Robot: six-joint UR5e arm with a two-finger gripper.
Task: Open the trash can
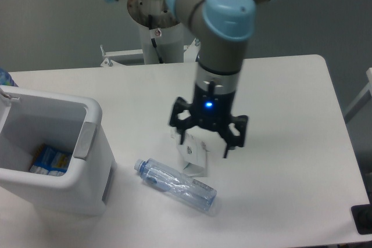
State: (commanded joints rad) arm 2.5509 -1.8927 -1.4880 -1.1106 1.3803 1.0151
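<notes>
Claw (204,139) spread open above small white carton (195,156); trash can (55,155) well left, lid up; bottle (177,185) just below-left.

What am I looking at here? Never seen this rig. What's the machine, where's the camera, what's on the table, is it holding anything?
One picture, from a fixed camera looking down on a white table from the front. The grey and light-blue machine is a single robot arm, mounted at the far edge of the table. At its end is a black two-finger tool with a blue light on, fingers spread and pointing down.

On the left is a white trash can with a grey tab at its rim. It is open: you can see inside, where a blue and white package lies at the bottom. In front of the arm lies a crushed clear bottle on its side. A small white carton stands right under the tool.

The tool appears to hold nothing; whether a finger touches the carton cannot be told.
</notes>
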